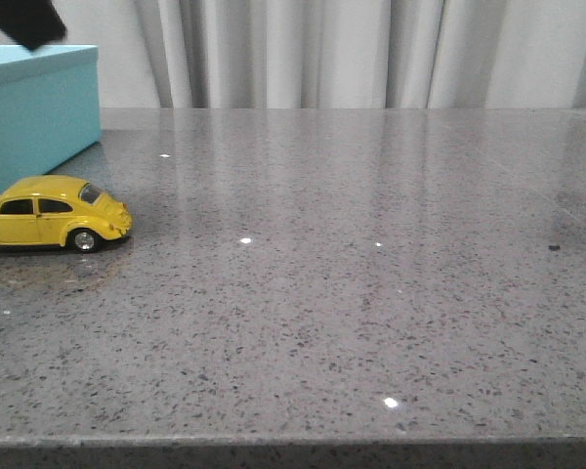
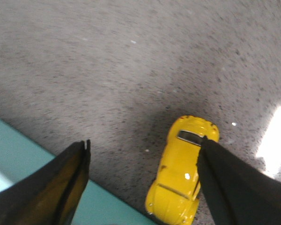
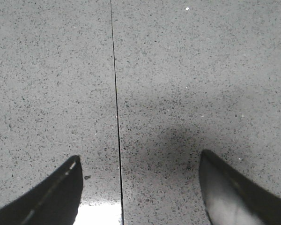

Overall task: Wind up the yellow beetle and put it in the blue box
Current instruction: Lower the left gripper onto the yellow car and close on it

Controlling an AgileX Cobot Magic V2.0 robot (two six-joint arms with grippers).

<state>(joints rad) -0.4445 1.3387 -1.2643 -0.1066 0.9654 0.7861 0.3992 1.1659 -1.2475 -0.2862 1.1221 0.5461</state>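
The yellow beetle (image 1: 51,215) stands on its wheels on the grey table at the far left, just in front of the blue box (image 1: 37,109). In the left wrist view the beetle (image 2: 180,176) lies below, close to one finger, beside the box's edge (image 2: 18,159). My left gripper (image 2: 143,145) is open and empty, hovering above the beetle and the box's edge. Only a dark bit of the left arm (image 1: 24,20) shows at the front view's top left corner. My right gripper (image 3: 138,161) is open and empty over bare table.
The grey speckled table (image 1: 352,293) has a front edge close to the camera. A thin dark seam (image 3: 115,93) runs across the tabletop under the right gripper. White curtains (image 1: 371,49) hang behind the table.
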